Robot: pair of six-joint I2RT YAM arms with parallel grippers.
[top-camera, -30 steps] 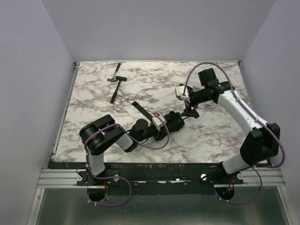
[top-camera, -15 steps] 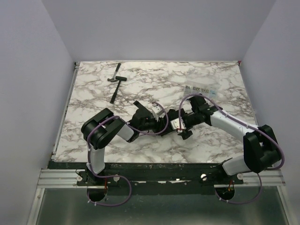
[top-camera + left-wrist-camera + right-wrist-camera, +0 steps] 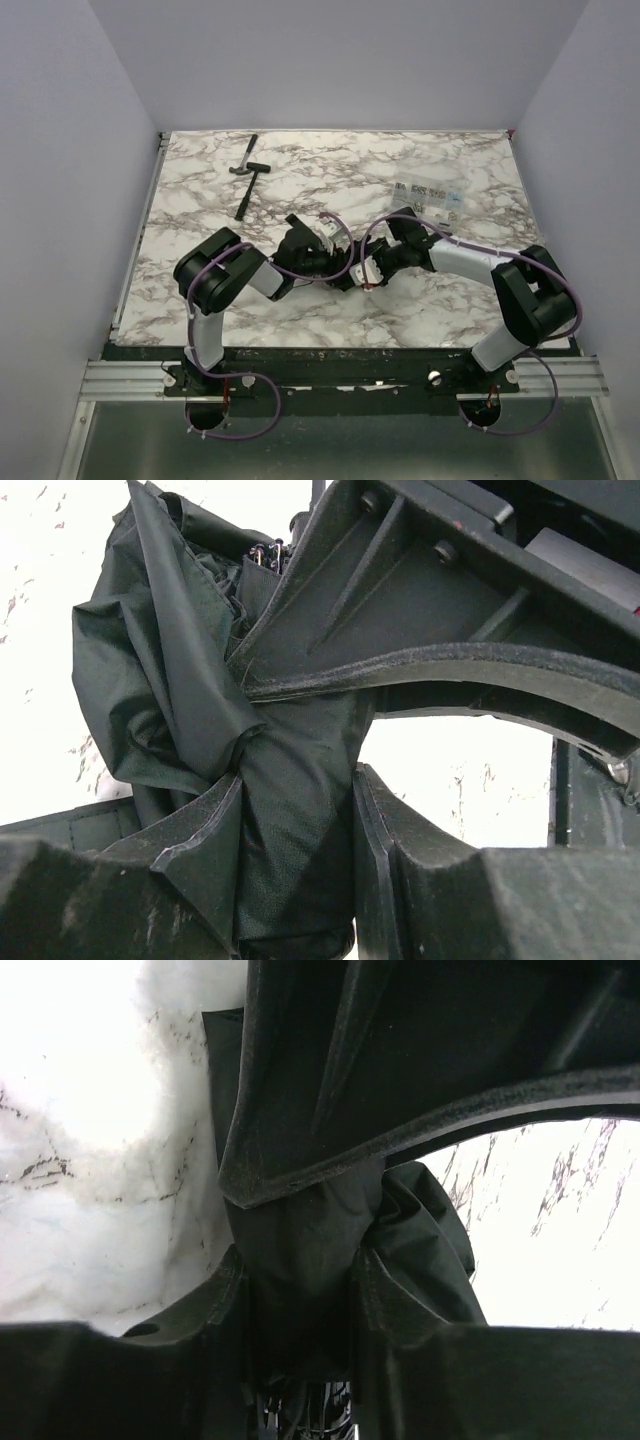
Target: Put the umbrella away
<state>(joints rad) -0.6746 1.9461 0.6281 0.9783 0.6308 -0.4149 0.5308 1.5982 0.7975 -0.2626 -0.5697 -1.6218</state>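
The umbrella (image 3: 170, 680) lay on the marbled surface (image 3: 200, 200) near its middle, a little toward the near edge, where the two arms met. From overhead it was only a small dark bundle wedged between them, and neither its handle nor its strap could be made out.

The left claw (image 3: 298, 800) was pinching a thick fold of the dark matte fabric. The cloth filled the whole gap between its two fingers (image 3: 400, 860) and bunched out in loose creases to the upper left. A few thin metal rib ends showed at the top of that bundle.

The right claw (image 3: 298, 1270) was pinching the same fabric from the opposite side. Its fingers (image 3: 225, 1305) were pressed against a tight wad of cloth, and a looser fold hung out to the right over the pale marble. In each wrist view a broad black part with a curved padded edge crossed just above the pinched fabric. It looked like part of the other claw, though that could not be told for certain.

Well apart from all this, toward the far left corner, a small hammer (image 3: 247, 168) lay flat on the surface. A clear box of small parts lay toward the far right, beyond the right arm.
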